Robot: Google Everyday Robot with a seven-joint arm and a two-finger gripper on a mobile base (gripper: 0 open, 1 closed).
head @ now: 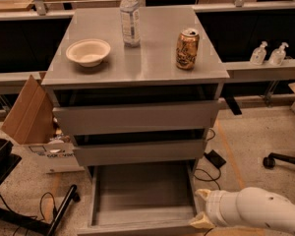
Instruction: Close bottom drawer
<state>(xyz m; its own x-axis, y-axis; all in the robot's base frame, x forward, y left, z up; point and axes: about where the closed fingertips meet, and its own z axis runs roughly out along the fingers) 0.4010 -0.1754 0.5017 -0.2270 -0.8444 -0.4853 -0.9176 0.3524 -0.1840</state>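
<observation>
The grey cabinet [137, 65] has three drawers. The bottom drawer [142, 193] is pulled far out toward me, and its shallow grey tray shows empty. Its plain front [137, 228] lies at the bottom edge of the camera view. The middle drawer [137, 152] and top drawer [135, 117] stand slightly out. My white arm [258, 213] reaches in from the lower right. My gripper [200, 216] is at the bottom drawer's front right corner, against or very close to it.
On the cabinet top stand a water bottle [130, 17], a white bowl [88, 51] and a golden can [187, 48]. A cardboard box [32, 113] leans at the left. Cables [209, 173] lie on the floor to the right, with a chair base [285, 159] beyond them.
</observation>
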